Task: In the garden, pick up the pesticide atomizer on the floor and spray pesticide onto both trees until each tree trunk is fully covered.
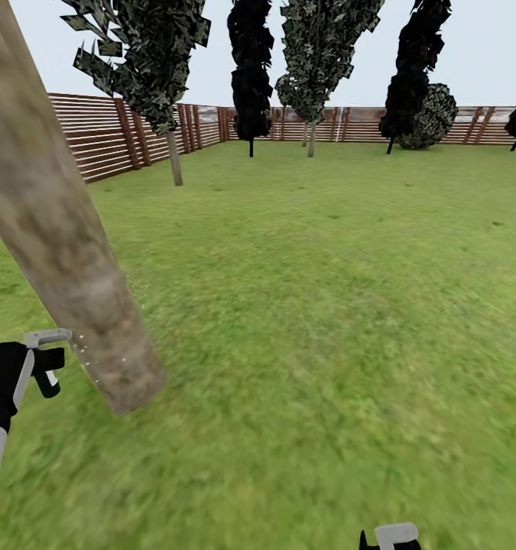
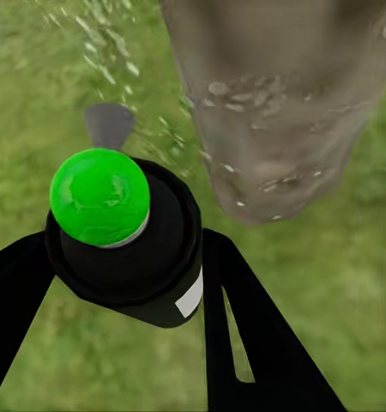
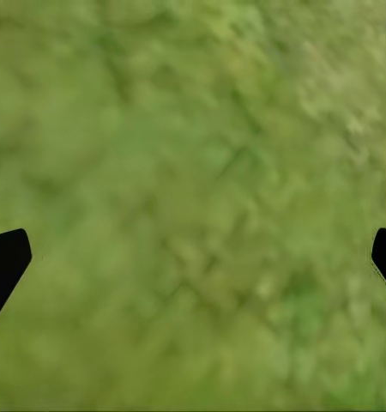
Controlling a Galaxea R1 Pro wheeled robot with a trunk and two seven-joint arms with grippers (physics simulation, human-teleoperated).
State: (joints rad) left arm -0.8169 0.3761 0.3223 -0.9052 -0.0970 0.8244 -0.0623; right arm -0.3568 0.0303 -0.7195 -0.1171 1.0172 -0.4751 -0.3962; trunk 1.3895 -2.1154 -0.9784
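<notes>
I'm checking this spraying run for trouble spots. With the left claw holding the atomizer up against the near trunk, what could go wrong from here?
1. White pesticide specks drift over the grass beside the near tree trunk, so part of the spray may miss the bark.
2. The pesticide atomizer in the left claw sits close to the trunk; a swing might knock it.
3. Speckles show low on the trunk only; higher bark could stay uncovered.

Thick beige-grey tree trunk (image 1: 59, 252) leans across the frame's left side, base on the grass lawn (image 1: 326, 305); fine white pesticide speckles (image 1: 89, 365) dot its lower edge; left gripper (image 1: 50, 365) sits just beside them, near the trunk; brown slat fence (image 1: 97, 137) runs behind, w/ a second pale-trunked tree (image 1: 173, 153), near-black trees (image 1: 251, 76) and a round bush (image 1: 433, 114) along it.
</notes>
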